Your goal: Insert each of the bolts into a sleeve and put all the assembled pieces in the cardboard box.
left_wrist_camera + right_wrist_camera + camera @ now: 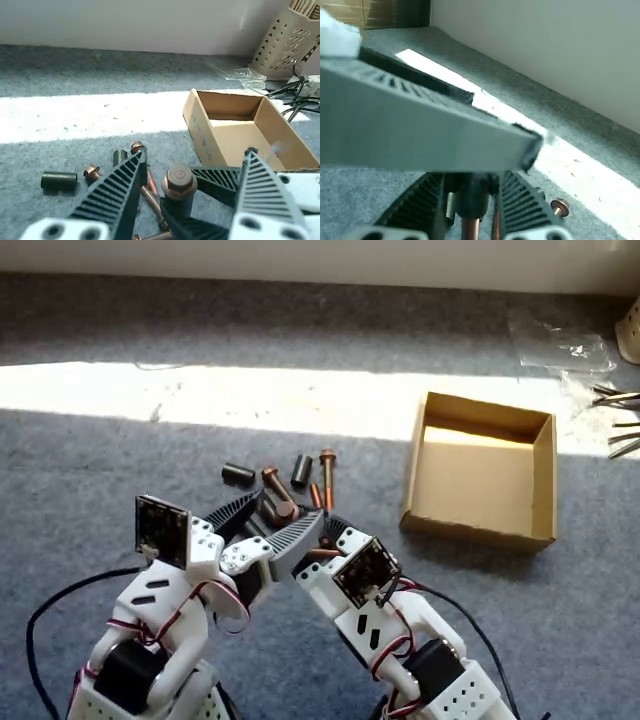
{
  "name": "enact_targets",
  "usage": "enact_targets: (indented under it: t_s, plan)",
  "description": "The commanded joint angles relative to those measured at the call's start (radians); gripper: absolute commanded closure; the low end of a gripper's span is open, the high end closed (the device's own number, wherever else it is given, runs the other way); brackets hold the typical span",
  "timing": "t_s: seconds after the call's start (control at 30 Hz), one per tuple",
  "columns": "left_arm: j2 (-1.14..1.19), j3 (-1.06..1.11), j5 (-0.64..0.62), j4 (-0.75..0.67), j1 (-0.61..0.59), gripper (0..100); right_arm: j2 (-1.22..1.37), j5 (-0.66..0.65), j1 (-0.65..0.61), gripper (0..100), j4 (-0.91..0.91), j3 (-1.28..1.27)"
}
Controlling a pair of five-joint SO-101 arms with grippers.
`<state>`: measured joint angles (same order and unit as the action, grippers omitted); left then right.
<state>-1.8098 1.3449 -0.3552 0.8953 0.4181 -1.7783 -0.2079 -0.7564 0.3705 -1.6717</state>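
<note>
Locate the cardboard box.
High view: the box sits on the carpet at the right, open side up, just right of the scattered bolts and sleeves.

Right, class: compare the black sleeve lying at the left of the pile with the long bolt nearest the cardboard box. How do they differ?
The sleeve is black; the bolt is copper-coloured. The sleeve is a short tube; the bolt is longer and thinner, with a wide head. Both lie loose on the carpet, outside the box.
</note>
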Motion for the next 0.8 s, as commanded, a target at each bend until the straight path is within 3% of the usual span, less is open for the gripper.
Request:
enact_targets:
  t_s: [0.0, 0.23, 0.33, 0.5, 0.57, 0.77]
  plan:
    - [-0.005, -0.105, -0.005, -0.029, -0.042, 72, -0.018, -0.009, 0.013, 99.5, -0.031, -0.102]
    - [-0.005, -0.136, -0.006, -0.025, -0.266, 72, -0.016, -0.009, 0.085, 99.5, -0.01, -0.099]
    - [-0.005, -0.076, -0.008, -0.011, -0.326, 77, -0.016, -0.009, 0.139, 99.5, 0.021, -0.099]
    - [-0.005, -0.001, -0.002, -0.017, -0.367, 99, -0.016, -0.009, 0.234, 99.5, 0.054, -0.081]
    - [-0.005, 0.039, -0.006, -0.018, -0.378, 98, -0.01, -0.009, 0.282, 99.5, 0.074, -0.045]
    - [-0.005, 0.128, 0.002, -0.063, -0.387, 98, -0.005, -0.009, 0.446, 99.5, 0.372, 0.232]
